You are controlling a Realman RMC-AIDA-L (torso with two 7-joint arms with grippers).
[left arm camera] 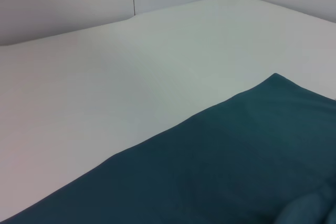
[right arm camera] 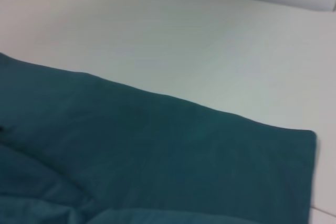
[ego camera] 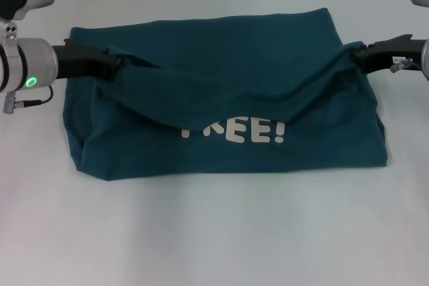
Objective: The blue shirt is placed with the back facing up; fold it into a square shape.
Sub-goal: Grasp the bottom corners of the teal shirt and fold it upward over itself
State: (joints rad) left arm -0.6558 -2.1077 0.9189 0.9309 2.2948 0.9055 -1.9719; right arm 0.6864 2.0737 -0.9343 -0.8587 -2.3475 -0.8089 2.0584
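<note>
Nearest, the bare white table (ego camera: 214, 232) gives way to the blue shirt (ego camera: 228, 155), lying flat with white lettering (ego camera: 236, 132) partly showing, though the task calls it plain-backed; above that, a fold of cloth hangs in a sagging band between the arms, probably lifted so it can be carried across as one even flap; the left gripper (ego camera: 115, 65) pinches one end, the right gripper (ego camera: 357, 55) the other, fingers closed on fabric; farthest, the shirt's far edge lies smooth on the table.
</note>
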